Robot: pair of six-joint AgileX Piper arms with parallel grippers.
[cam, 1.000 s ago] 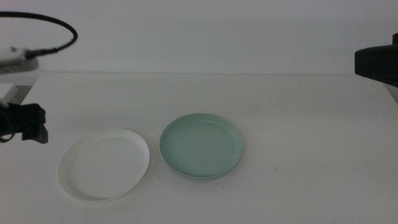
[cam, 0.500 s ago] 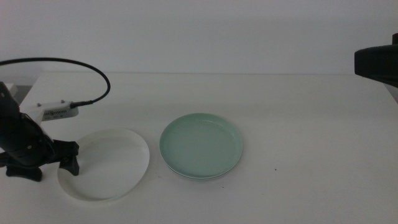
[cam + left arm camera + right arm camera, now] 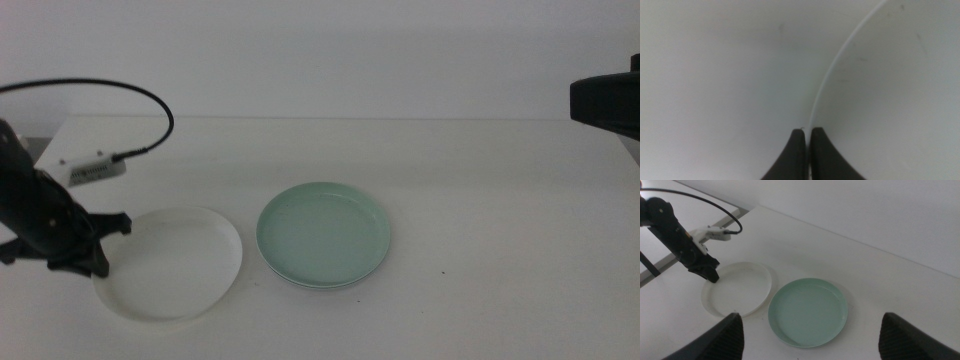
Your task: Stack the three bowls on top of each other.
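Pinching the white bowl [image 3: 170,263] at its outer rim, the left gripper [image 3: 97,262] has both jaws drawn almost together with the thin rim edge caught between them; the left wrist view shows the rim [image 3: 832,75] curving away from the tips and only a sliver of plastic inside the grip. Landmark for these notes: the mint green bowl [image 3: 324,234].

- White bowl: flat on the table [image 3: 500,200], just beside the mint bowl on the left arm's side, rims near but apart.
- Mint bowl: mid-table. A second rim shows beneath its near edge, so it seems to sit already on another dish, likely a mint green one. Colour of the lower dish not certain.
- Right gripper [image 3: 812,335]: high and well back from the mint bowl, jaws spread wide, holding nothing, waiting.

Risks, as judged from here:
- Bite is shallow, on the rim only. On lifting, the dish would hang from one edge and could pivot or slip out.
- The far edge of the white bowl, if it sags, may catch the mint bowl's rim in transfer and shove the stack sideways.
- A tilted release could leave it perched askew, not nested.
- Cable [image 3: 150,100] loops above the left arm; snag unlikely but worth watching.
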